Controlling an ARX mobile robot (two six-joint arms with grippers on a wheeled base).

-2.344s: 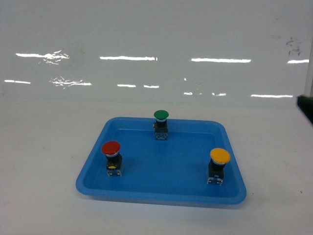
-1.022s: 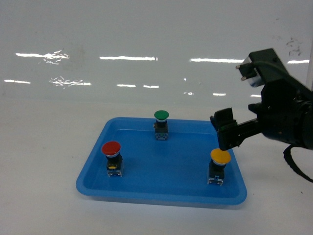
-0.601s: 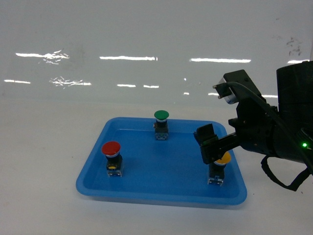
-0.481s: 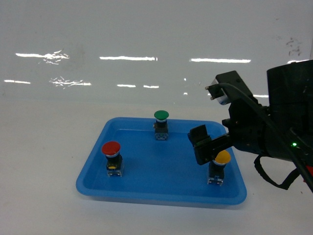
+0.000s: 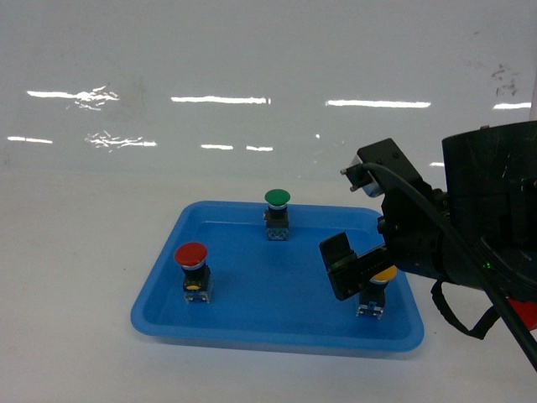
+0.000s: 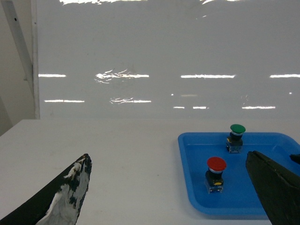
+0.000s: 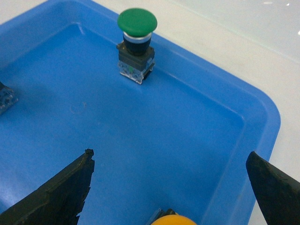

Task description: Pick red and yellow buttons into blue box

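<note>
Yellow button (image 5: pixel 378 285) sits upright near the right front corner of the shallow blue tray (image 5: pixel 252 323), red button (image 5: pixel 192 270) at its left side. Right gripper (image 7: pixel 166 187) reaches in low from the right, fingers spread wide above the yellow cap, apparently not touching. Left gripper (image 6: pixel 173 197) hangs wide open, well apart.

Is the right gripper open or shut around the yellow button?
Open. In the right wrist view the right gripper has its fingers spread wide, with the yellow button between them, not gripped.
</note>
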